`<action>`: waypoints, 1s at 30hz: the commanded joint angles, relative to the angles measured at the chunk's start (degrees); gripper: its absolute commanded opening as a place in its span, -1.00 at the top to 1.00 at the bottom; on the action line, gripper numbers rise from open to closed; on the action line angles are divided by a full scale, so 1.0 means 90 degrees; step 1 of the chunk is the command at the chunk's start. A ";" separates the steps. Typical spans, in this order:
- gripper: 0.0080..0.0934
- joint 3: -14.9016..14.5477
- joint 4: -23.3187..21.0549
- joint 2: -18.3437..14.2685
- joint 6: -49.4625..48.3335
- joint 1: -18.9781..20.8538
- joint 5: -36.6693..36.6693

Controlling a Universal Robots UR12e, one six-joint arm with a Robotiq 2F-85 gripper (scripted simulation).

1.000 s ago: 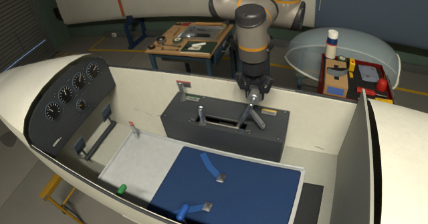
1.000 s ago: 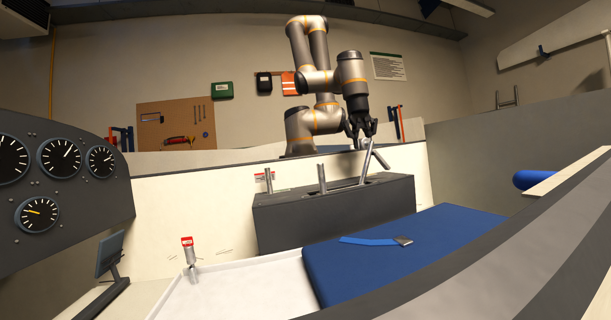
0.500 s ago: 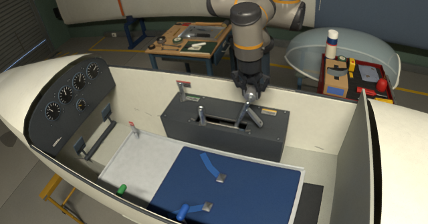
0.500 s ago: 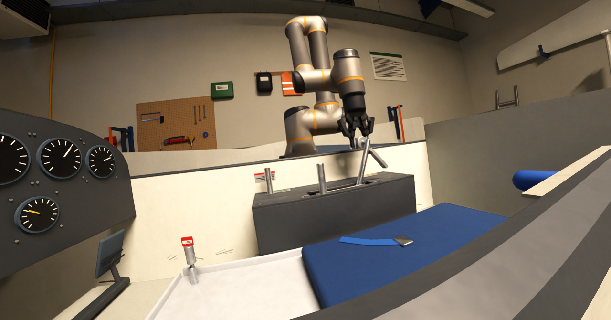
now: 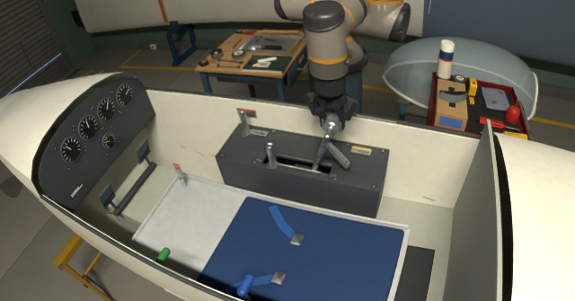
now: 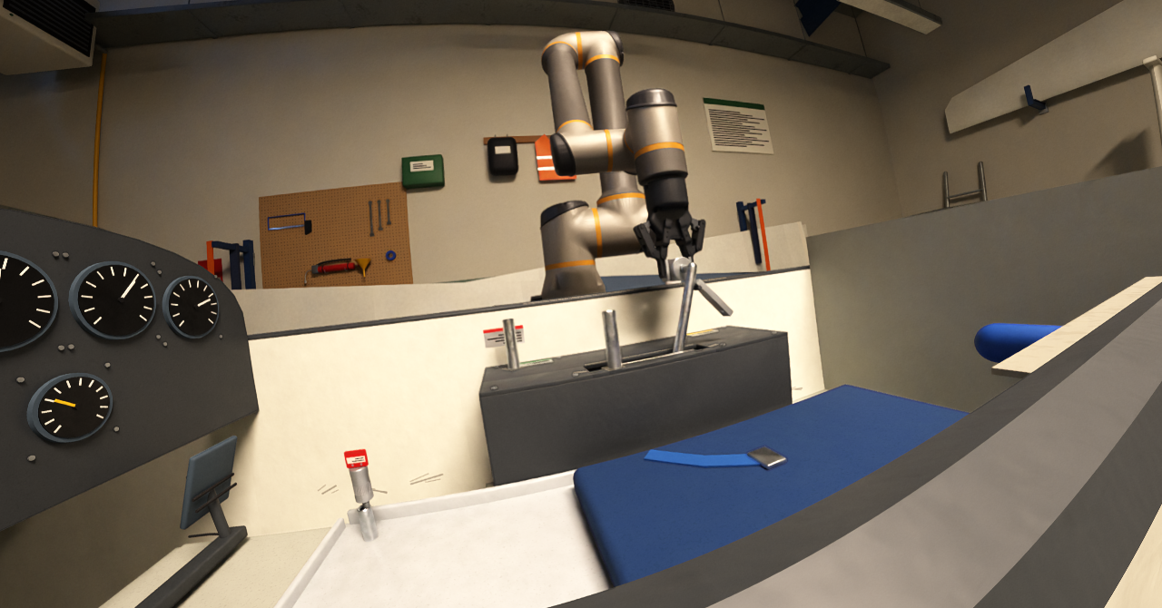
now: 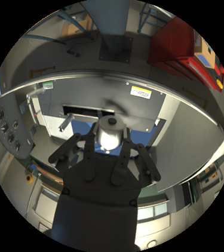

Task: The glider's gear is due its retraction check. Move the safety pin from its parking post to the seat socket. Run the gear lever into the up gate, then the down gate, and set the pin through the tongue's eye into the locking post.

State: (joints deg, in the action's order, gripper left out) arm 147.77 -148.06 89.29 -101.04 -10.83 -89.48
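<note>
My gripper (image 5: 331, 126) (image 6: 674, 263) (image 7: 110, 136) grips the round metal knob of the gear lever (image 5: 324, 148) (image 6: 684, 306), which rises tilted from the slot in the dark console (image 5: 305, 170) (image 6: 634, 393) at the cockpit's far wall. A flat tongue branches off the lever toward the right. A bare metal post (image 5: 270, 154) (image 6: 610, 338) stands at the slot's left end. Another post with a red tag (image 5: 244, 122) (image 6: 510, 341) stands at the console's left rear corner. The red-capped safety pin (image 5: 179, 173) (image 6: 358, 479) stands upright in a socket at the seat pan's far left corner.
The white seat pan (image 5: 188, 215) and blue cushion (image 5: 314, 251) with belt buckles fill the cockpit floor below the console. The instrument panel (image 5: 90, 130) stands to the left, and the cockpit side walls close in behind and to the right. A green knob (image 5: 163, 254) sits on the near sill.
</note>
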 commanded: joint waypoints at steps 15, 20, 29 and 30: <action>1.00 -0.0018 0.0067 0.0104 -0.0203 -0.0226 -0.0057; 1.00 -0.0017 0.0095 0.0133 -0.0273 -0.0296 -0.0057; 1.00 -0.0013 0.0140 0.0182 -0.0401 -0.0424 -0.0057; 1.00 -0.0011 0.0144 0.0188 -0.0416 -0.0438 -0.0057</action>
State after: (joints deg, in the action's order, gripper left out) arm 147.94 -146.52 90.95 -104.84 -14.62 -89.44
